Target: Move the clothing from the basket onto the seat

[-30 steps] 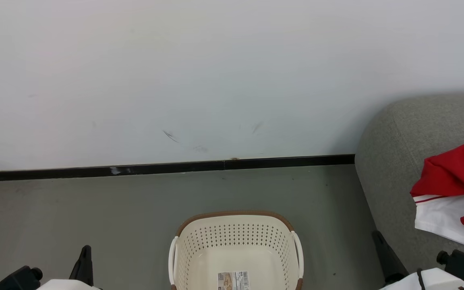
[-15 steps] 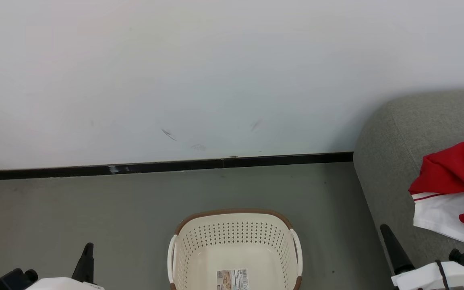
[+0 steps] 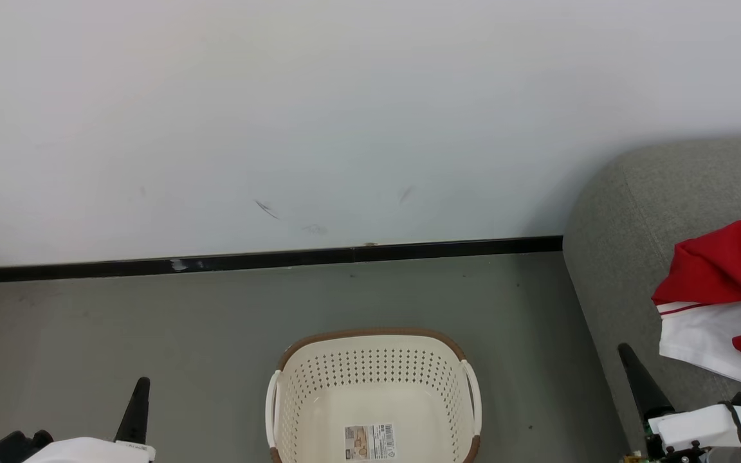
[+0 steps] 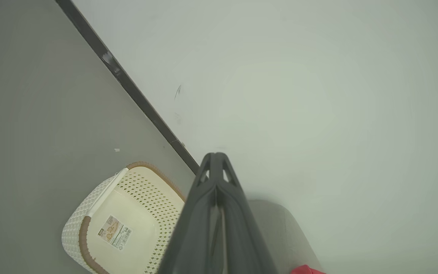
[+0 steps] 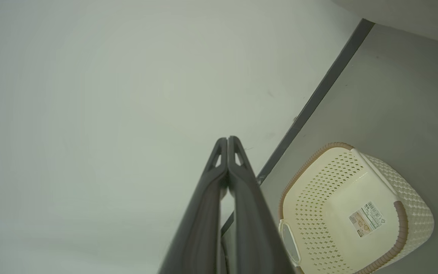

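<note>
The cream basket [image 3: 374,370] with a brown rim stands on the floor at the bottom centre of the head view, holding nothing but the label on its floor. It shows again in the left wrist view as the basket [image 4: 101,205] and in the right wrist view as the basket [image 5: 356,179]. Red and white clothing [image 3: 724,296] lies bunched on the grey seat [image 3: 615,244] at the right; a red corner of the clothing [image 4: 306,270] also shows. My left gripper [image 3: 141,386] is shut at lower left, apart from the basket. My right gripper [image 3: 624,352] is shut beside the seat's front edge. Their pressed-together fingers show as left gripper [image 4: 215,156] and right gripper [image 5: 227,140].
A white wall [image 3: 345,116] with a black skirting strip [image 3: 280,259] runs behind the basket. Grey floor [image 3: 119,328] spreads to the left of the basket and between it and the seat.
The whole head view has shifted a little, so the camera moved. The right gripper has slid to the right beside the seat. Both grippers stay shut.
</note>
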Robot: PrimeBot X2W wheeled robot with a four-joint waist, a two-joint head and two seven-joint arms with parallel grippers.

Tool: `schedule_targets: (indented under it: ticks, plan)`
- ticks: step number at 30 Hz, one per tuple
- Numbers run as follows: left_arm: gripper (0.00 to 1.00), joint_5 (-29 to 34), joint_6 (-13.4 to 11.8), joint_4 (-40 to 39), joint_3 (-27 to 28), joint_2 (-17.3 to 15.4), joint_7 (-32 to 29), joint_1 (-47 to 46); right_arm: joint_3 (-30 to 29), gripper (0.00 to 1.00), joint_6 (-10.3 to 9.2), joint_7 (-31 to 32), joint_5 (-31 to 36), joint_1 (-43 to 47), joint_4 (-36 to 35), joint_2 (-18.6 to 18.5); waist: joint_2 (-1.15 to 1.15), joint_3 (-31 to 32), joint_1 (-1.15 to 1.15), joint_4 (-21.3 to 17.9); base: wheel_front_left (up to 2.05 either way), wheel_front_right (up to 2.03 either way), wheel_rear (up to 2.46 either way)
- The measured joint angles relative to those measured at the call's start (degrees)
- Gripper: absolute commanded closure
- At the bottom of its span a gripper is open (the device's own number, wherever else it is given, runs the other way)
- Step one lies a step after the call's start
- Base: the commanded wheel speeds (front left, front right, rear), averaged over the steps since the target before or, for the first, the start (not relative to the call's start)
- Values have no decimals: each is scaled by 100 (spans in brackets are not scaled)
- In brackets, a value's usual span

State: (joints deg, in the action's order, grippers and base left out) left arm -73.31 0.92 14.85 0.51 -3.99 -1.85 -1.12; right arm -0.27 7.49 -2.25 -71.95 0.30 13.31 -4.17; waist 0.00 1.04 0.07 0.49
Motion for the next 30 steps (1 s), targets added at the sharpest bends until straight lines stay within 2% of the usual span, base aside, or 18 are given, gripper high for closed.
schedule_targets:
  ticks: [25, 30]
  plan:
    - [100, -1752, 571, 88, 419, 198, -459, -225, -234, 100, -1, 387, -2285, -327, 125, -113, 0, -117, -4, -48, 0, 0, 0]
    - [100, -1834, 587, 93, 435, 209, -466, -229, -245, 100, -1, 402, -2387, -331, 146, -116, 0, -119, -4, -49, 0, 0, 0]
